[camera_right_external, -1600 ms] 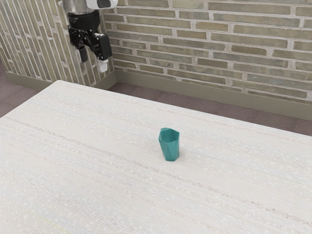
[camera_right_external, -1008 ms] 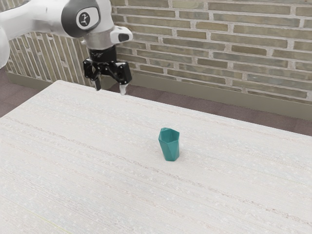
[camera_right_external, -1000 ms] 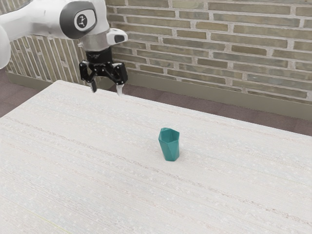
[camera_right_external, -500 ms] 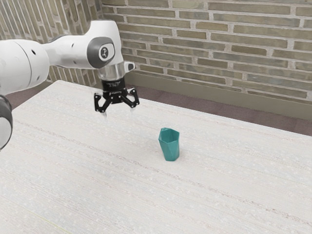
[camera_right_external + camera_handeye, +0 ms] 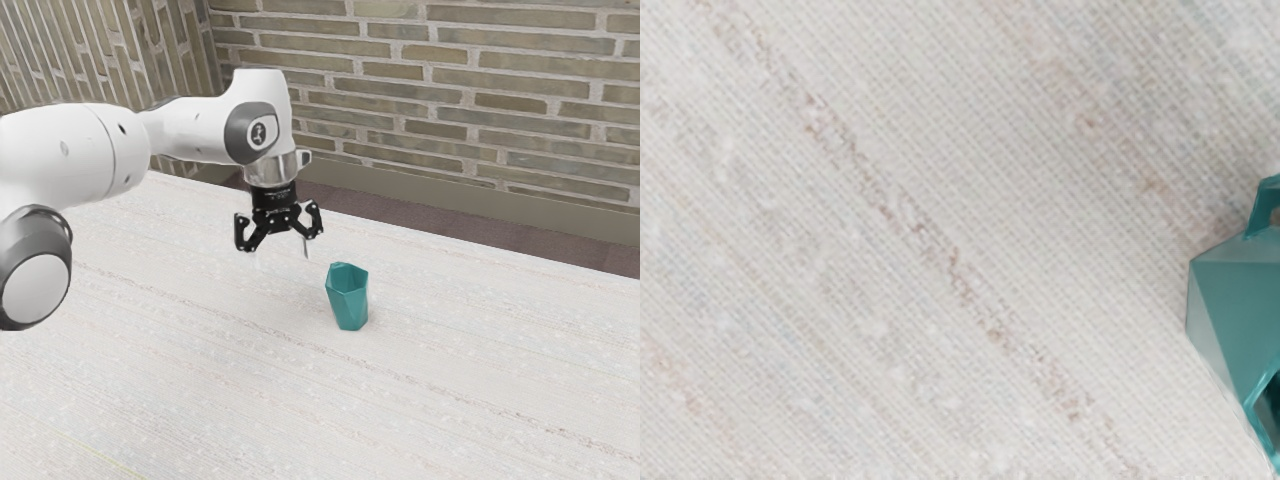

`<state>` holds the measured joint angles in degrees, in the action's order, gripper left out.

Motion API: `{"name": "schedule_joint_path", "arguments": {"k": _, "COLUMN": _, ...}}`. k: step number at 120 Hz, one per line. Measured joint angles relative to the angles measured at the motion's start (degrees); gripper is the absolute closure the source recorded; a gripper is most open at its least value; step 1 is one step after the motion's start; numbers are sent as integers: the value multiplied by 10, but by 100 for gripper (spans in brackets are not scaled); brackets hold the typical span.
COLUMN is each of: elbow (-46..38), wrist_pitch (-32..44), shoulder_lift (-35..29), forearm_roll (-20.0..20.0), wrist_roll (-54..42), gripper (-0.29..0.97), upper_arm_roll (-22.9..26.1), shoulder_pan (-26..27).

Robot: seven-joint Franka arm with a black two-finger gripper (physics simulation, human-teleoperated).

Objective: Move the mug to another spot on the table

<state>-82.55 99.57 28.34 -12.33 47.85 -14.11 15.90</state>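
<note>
— Starting with the mug (image 5: 347,297): where is it found?

— It is seen standing upright on the table (image 5: 150,380), well in from the far edge that runs along the brick wall (image 5: 450,90). It is teal, with faceted sides, and its mouth faces up. Nothing is touching it.

— And the hand (image 5: 281,256)?

— It is held above the table with its fingers pointed down. The fingers are spread apart, and nothing is gripped or caught between them. It is placed near the mug, on the side toward the exterior view's left, and a clear gap is left between the two.

— How is the arm (image 5: 100,160) laid out?

— It is brought in from the exterior view's left, white with grey joints, and is bent down at the wrist over the table's far part.

— What is given by the wrist view?

— Pale, streaked table (image 5: 890,250) surface is shown under the hand, and a part of the mug (image 5: 1240,330) is caught off to one side, its angled teal faces being plainly made out.

— Anything beyond the table?

— A strip of dark floor (image 5: 480,215) is seen between the far edge and the wall.
</note>
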Motion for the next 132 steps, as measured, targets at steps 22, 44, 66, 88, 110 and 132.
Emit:
{"name": "schedule_joint_path", "arguments": {"k": 22, "elbow": 33, "wrist_pitch": 3, "shoulder_lift": 32, "forearm_roll": -9, "wrist_roll": 27, "gripper": 0, "upper_arm_roll": 31, "shoulder_pan": 0}}
{"name": "schedule_joint_path", "arguments": {"k": 44, "elbow": 126, "wrist_pitch": -5, "shoulder_lift": 91, "forearm_roll": -18, "wrist_roll": 65, "gripper": 0, "upper_arm_roll": 28, "shoulder_pan": -1}}
{"name": "schedule_joint_path", "arguments": {"k": 66, "elbow": 172, "wrist_pitch": -17, "shoulder_lift": 148, "forearm_roll": -24, "wrist_roll": 99, "gripper": 0, "upper_arm_roll": 27, "shoulder_pan": -1}}
{"name": "schedule_joint_path", "arguments": {"k": 88, "elbow": 209, "wrist_pitch": -28, "shoulder_lift": 156, "forearm_roll": -26, "wrist_roll": 124, "gripper": 0, "upper_arm_roll": 19, "shoulder_pan": -1}}
{"name": "schedule_joint_path", "arguments": {"k": 110, "elbow": 276, "wrist_pitch": -40, "shoulder_lift": 207, "forearm_roll": -26, "wrist_roll": 139, "gripper": 0, "upper_arm_roll": -5, "shoulder_pan": -3}}
{"name": "schedule_joint_path", "arguments": {"k": 132, "elbow": 320, "wrist_pitch": -41, "shoulder_lift": 245, "forearm_roll": -25, "wrist_roll": 142, "gripper": 0, "upper_arm_roll": -15, "shoulder_pan": -9}}
